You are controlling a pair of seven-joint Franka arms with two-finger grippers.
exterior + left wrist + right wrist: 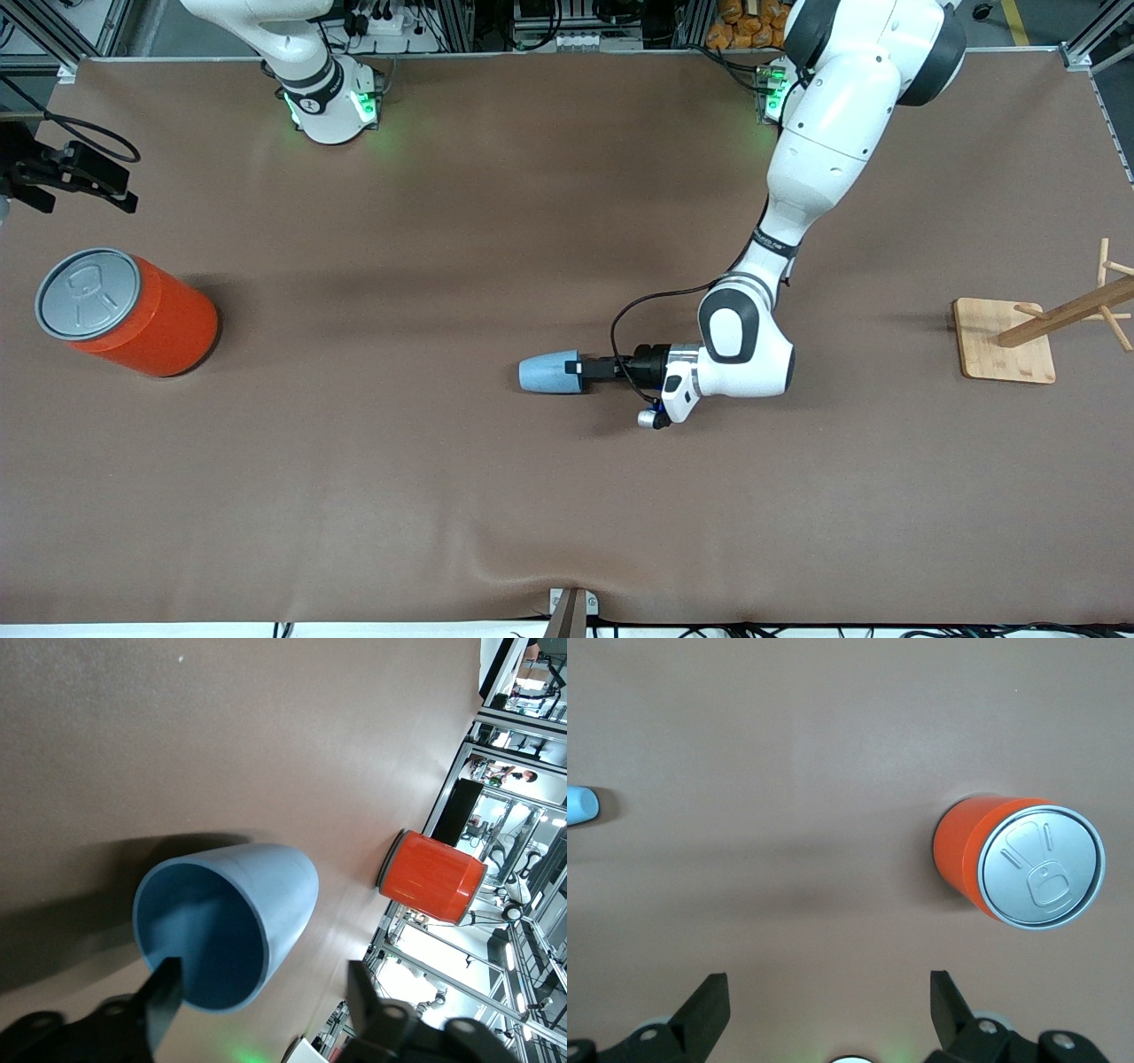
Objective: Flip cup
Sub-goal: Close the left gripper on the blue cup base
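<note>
Currently the light-blue cup [548,372] lies on its side near mid-bench, rounded base toward the right arm's end; left gripper [578,367] low at its mouth, fingers [164,997] apart, one inside the rim, one outside; right gripper [824,1010] waits high over the bench, fingers wide apart, near the upright orange can [133,312].

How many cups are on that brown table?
1. A small light-blue plastic cup lies on its side mid-table, toward the left arm's end from the large orange can. One finger of the left gripper reaches inside its mouth.
</note>
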